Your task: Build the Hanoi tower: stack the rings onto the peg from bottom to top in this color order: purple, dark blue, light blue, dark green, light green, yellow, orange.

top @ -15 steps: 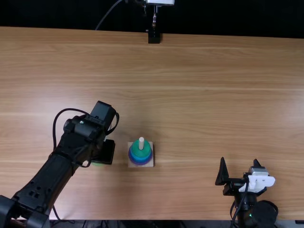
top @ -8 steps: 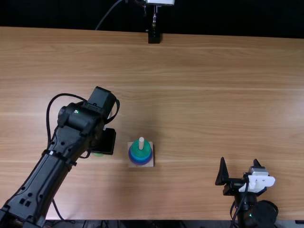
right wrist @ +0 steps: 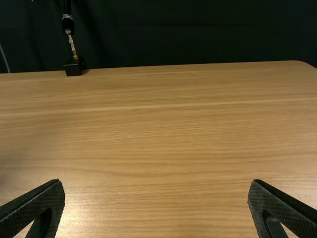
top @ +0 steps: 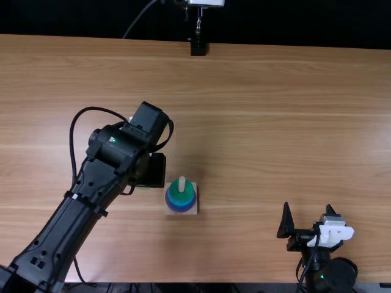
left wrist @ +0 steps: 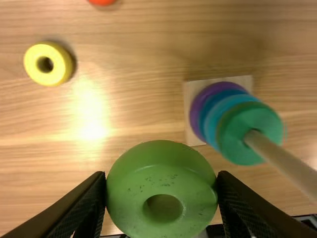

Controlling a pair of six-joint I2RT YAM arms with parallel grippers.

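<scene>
On the table (top: 256, 122), the yellow ring (left wrist: 47, 64) lies flat, well apart from the stack, its hole facing up. The orange ring (left wrist: 102, 2), cut off at the edge of the left wrist view, lies near it. Next comes the left gripper (left wrist: 162, 181), its jaws closed on opposite sides of the light green ring (left wrist: 161, 171). Just beside it stands the base (top: 168, 210) with the peg (top: 181, 184), carrying the purple ring (left wrist: 194, 111), dark blue ring (left wrist: 210, 103), light blue ring (left wrist: 212, 126) and dark green ring (left wrist: 257, 116), in that order upward. Far over, the right gripper (right wrist: 156, 181) has its jaws wide apart with nothing between them

The step in hand looks to be the fifth ring, light green. The next move calls for bringing its hole over the peg tip, levelling the ring, then lowering and letting go; off-centre, it could catch on the tip. Yellow should follow, orange last
</scene>
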